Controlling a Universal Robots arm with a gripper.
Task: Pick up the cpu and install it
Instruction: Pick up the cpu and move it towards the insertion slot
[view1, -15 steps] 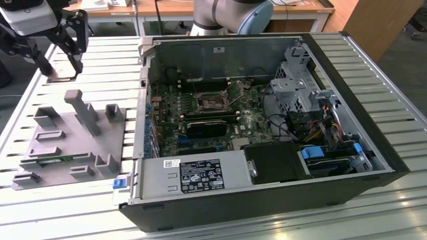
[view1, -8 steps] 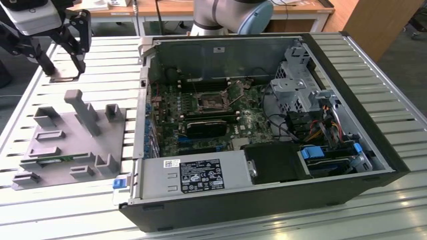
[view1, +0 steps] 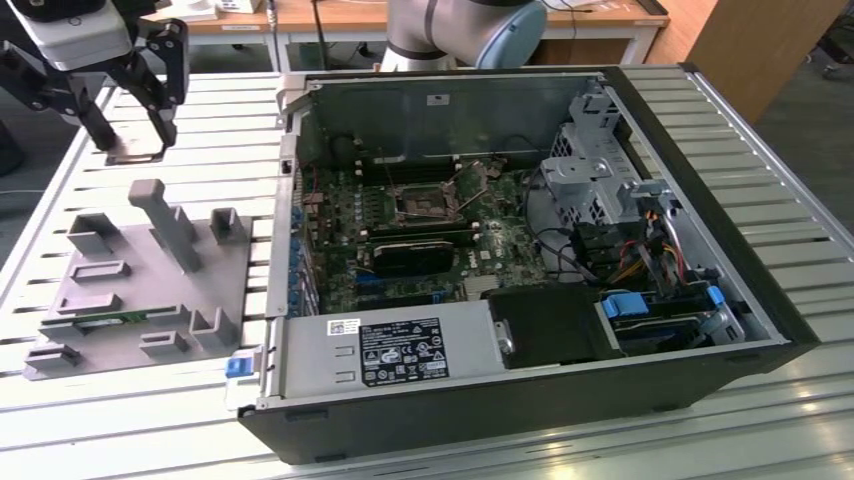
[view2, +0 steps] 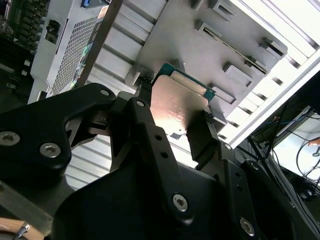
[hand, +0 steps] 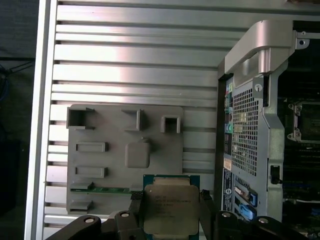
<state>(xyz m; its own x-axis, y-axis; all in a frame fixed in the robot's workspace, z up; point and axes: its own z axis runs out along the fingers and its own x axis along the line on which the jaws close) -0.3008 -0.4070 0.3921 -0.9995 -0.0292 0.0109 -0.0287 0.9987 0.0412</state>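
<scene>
pinching the cpu (hand: 169, 212) edgewise, the hand (hand: 171, 201) holds it lid-up.

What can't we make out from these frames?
- Chip: one edge is cut off by the picture's edge in the first wrist view. In the second wrist view the body of the claw covers part of it.
- Chip's underside: faces away from the camera in both wrist views.
- Socket: too small in the exterior view to tell the state of its pins or latch.
</scene>
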